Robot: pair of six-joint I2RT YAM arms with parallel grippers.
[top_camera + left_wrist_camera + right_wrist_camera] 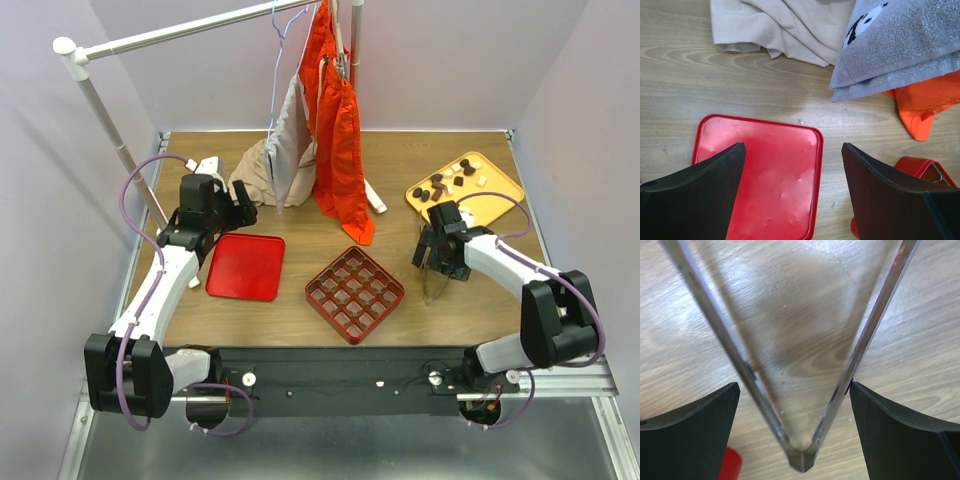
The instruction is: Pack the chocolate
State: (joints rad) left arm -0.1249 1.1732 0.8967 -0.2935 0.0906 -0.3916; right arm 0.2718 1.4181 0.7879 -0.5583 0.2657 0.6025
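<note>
The chocolate (452, 181), several dark brown and a few white lumps, lies on the yellow-orange tray (495, 200) at the back right. The red gridded box (355, 293) sits at the front middle. Metal tongs (433, 286) lie on the table beside it; in the right wrist view the tongs (802, 460) form a V between my fingers. My right gripper (436, 262) (794, 385) is open and straddles the tongs, with the right finger touching one arm. My left gripper (238, 207) (792, 145) is open and empty above the flat red lid (246, 266) (775, 175).
An orange garment (335, 120) and a grey towel (288, 135) hang from a white rack at the back middle. A beige cloth (260, 170) lies under them. The rack's pole (120, 145) stands at the left. A corner of the red box (922, 167) shows in the left wrist view.
</note>
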